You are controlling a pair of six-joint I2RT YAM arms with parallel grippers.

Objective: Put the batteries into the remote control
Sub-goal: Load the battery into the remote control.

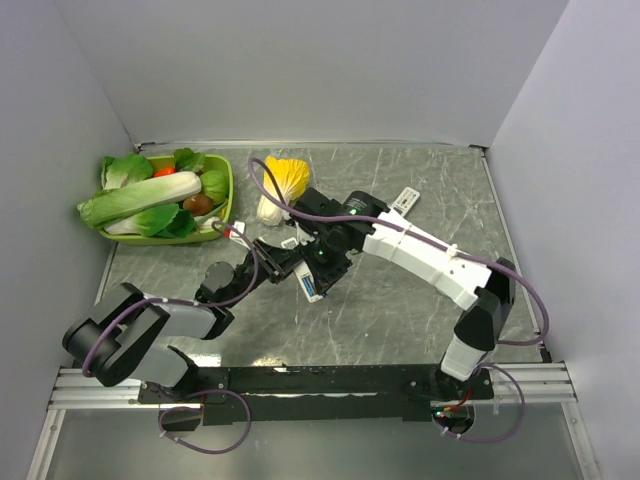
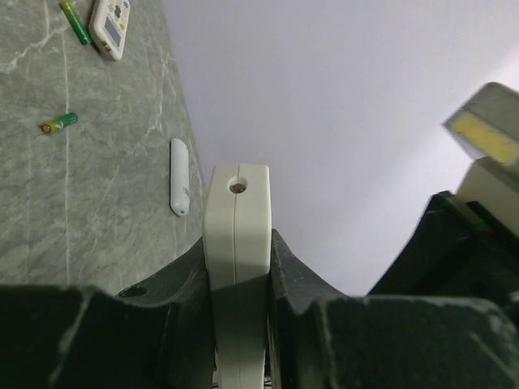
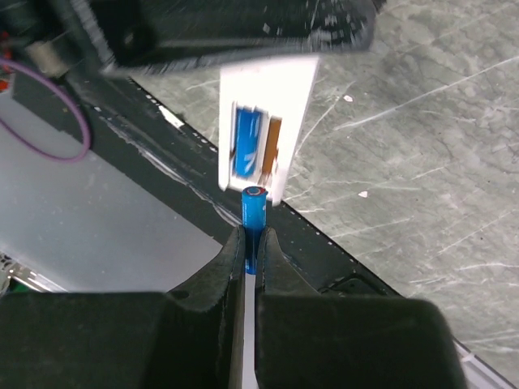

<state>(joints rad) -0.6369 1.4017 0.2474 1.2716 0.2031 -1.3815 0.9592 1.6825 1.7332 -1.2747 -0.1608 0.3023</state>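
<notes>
Jaws of the left gripper (image 2: 237, 271) are clamped flat against both faces of the white remote control (image 2: 236, 211), which stands on edge between them near the middle of the table (image 1: 400, 300). Jaws of the right gripper (image 3: 252, 243) are narrowed almost to touching and pinch a blue battery (image 3: 254, 209) by its lower half. Its upper end projects just under the remote's open battery bay (image 3: 261, 154). One slot of the bay already holds a second blue cell (image 3: 246, 150), and the neighbouring slot is bare. Whether the held battery's tip touches the remote cannot be told. Loose on the grey marbled surface lie one green battery (image 2: 75, 22) just beside a second white remote (image 2: 109, 24), another green battery (image 2: 58, 123) well apart from them, and a slim white cover (image 2: 179, 176). At the far left stands a green basket (image 1: 229, 190) of vegetables, with a yellow-white vegetable (image 1: 280, 185) just to its right.
</notes>
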